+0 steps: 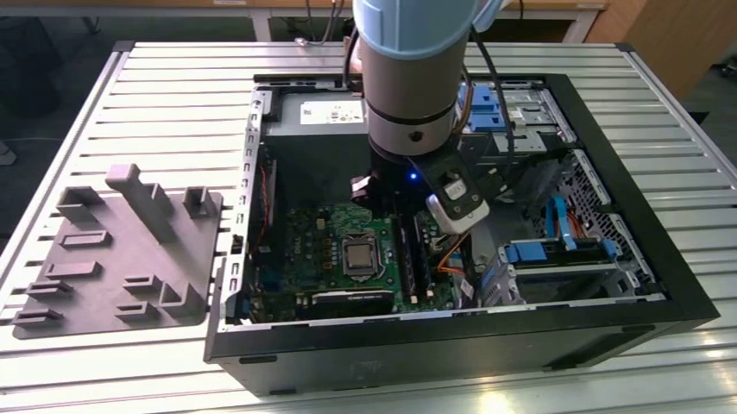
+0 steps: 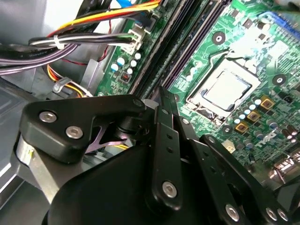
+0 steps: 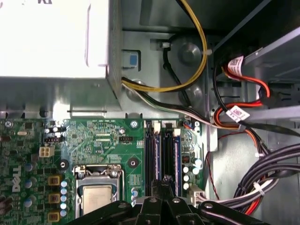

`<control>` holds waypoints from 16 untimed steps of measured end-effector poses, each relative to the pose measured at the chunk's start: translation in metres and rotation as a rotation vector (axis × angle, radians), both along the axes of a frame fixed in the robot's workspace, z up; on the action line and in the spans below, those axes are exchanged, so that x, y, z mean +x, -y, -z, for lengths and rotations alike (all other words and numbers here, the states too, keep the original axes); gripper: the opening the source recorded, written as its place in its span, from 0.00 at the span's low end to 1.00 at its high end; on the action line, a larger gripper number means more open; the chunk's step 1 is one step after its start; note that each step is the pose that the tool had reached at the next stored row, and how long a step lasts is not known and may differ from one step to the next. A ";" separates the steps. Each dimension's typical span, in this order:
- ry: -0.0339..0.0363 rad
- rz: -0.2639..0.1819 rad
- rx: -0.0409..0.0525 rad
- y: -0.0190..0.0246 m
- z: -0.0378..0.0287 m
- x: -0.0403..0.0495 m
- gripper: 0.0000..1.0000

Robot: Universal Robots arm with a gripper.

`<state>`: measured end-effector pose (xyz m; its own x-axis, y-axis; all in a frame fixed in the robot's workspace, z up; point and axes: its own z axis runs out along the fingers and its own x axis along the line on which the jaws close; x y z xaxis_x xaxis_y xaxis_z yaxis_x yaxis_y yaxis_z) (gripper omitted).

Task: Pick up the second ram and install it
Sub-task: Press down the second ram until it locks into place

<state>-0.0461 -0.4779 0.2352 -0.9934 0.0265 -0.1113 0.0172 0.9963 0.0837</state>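
- Hanging over the open computer case (image 1: 461, 336) on the table (image 1: 173, 78) in the exterior view, the arm is being held with its claw (image 1: 398, 203) just above the memory sockets (image 1: 412, 259) beside the processor; the gray fixture (image 1: 121, 259) is lying at the exterior view's left, with no stick seen on it.
- In the second wrist view, the claw (image 2: 164, 101) is being kept narrow, its fingers drawn together over the sockets (image 2: 187, 33), seemingly to press along them.
- In the first wrist view, the second ram (image 3: 164, 157) is being shown apparently seated in a slot directly under the claw (image 3: 165, 180); it is not being gripped.
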 end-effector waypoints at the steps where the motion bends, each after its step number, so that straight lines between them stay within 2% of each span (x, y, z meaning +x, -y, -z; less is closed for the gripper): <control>1: 0.0000 0.000 -0.0002 -0.0011 0.0000 0.0000 0.11; 7: 0.0000 0.000 -0.0019 -0.0094 0.0000 0.0000 0.11; 11: -0.0001 0.000 -0.0045 -0.0125 0.0000 0.0000 0.11; 14: -0.0001 0.000 -0.0188 -0.0131 0.0000 0.0000 0.11; 16: -0.0001 0.000 -0.0220 -0.0131 0.0000 0.0001 0.11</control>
